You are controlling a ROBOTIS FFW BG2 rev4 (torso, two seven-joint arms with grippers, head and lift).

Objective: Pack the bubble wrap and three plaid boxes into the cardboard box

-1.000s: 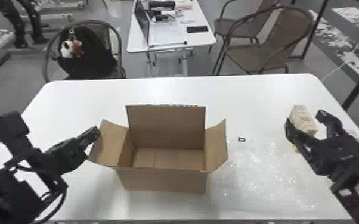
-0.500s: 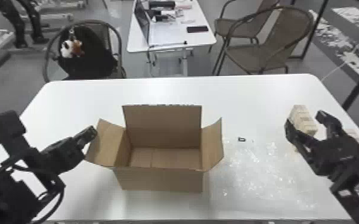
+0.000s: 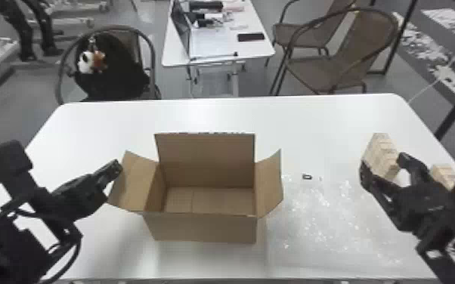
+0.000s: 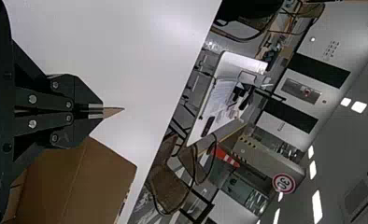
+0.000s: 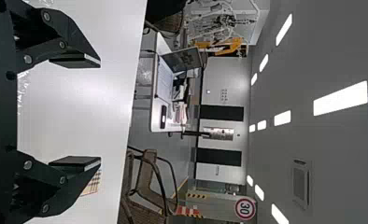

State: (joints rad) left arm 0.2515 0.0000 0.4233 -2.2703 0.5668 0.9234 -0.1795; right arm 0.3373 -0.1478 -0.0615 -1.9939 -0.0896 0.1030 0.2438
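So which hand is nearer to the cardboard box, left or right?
Left. The left hand is shut on the cardboard box's left flap; the right hand is open by the plaid boxes, past the bubble wrap.

Both arms are matte black and built of angular, blocky segments, with a chunky round-cornered block [image 3: 8, 160] behind the left tool [image 3: 115, 167] and a thin black cable [image 3: 76, 251] looping farther back from it. Silvery round screws [image 4: 32, 99] dot the dark links of that tool, and short grey metallic strips [image 4: 95, 106] line its tips. The right tool [image 3: 383, 163] has tapered, faceted black fingers [image 5: 81, 39] with flat dark pads [image 5: 74, 161], pale along one edge, and bright round screw heads [image 5: 28, 59] nearer its base.
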